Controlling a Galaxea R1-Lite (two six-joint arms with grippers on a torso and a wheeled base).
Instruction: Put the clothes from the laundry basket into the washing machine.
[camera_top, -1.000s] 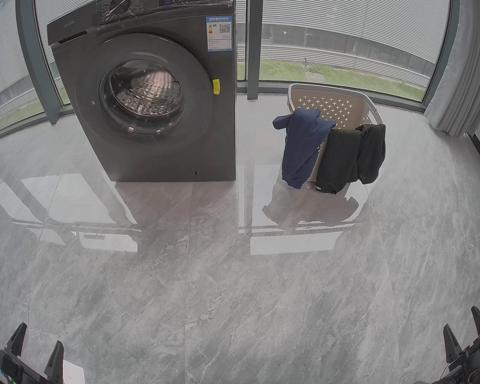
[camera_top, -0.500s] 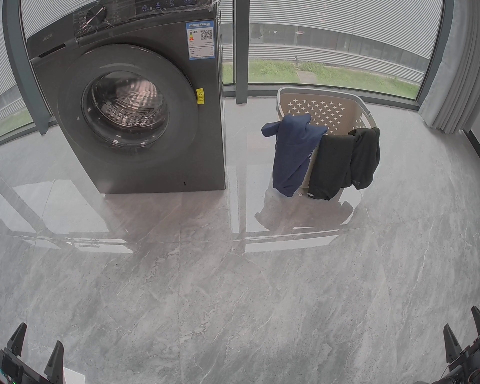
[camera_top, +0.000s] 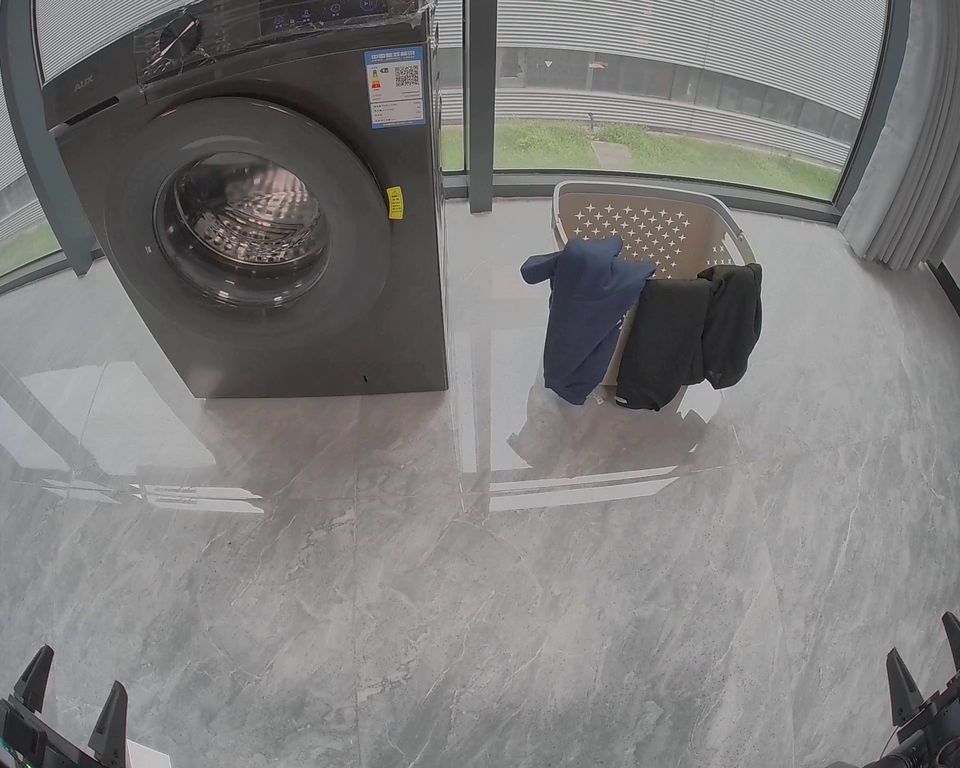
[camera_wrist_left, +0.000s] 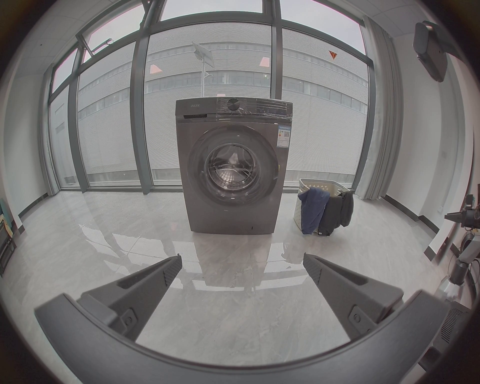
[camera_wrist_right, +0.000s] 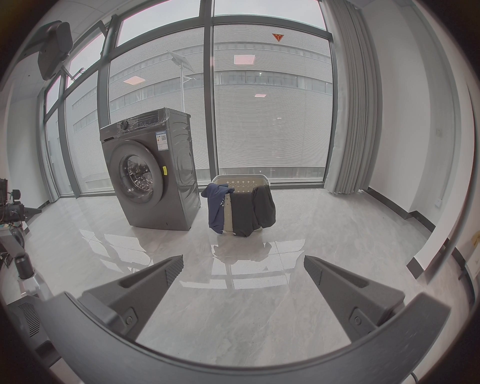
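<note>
One laundry basket (camera_top: 652, 214), glossy floor (camera_top: 480, 620), tall windows (camera_top: 660, 90)

Dark grey left claw (camera_wrist_left: 241, 259) and right claw (camera_wrist_right: 243, 260): 2 tapered wedge fingers (camera_wrist_left: 135, 290) apiece, 1 round screw near each finger's base, curved matte bar joining them.

Right gripper (camera_wrist_right: 242, 262), near, its two dark grey wedge-shaped fingers (camera_wrist_right: 145, 285) spread wide apart above the glossy grey marble-patterned floor (camera_wrist_right: 310, 235). Far left: dark grey front-loading washing machine (camera_wrist_right: 172, 175) with round porthole door (camera_wrist_right: 136, 174). Just to its right: beige plastic laundry basket (camera_wrist_right: 243, 183) with star-shaped cut-outs. Draped over the basket's near rim: navy blue garment (camera_wrist_right: 217, 202) at left, two black garments (camera_wrist_right: 243, 212) at right. Behind: floor-to-ceiling windows (camera_wrist_right: 270, 110) and pleated grey curtain (camera_wrist_right: 352, 100).
</note>
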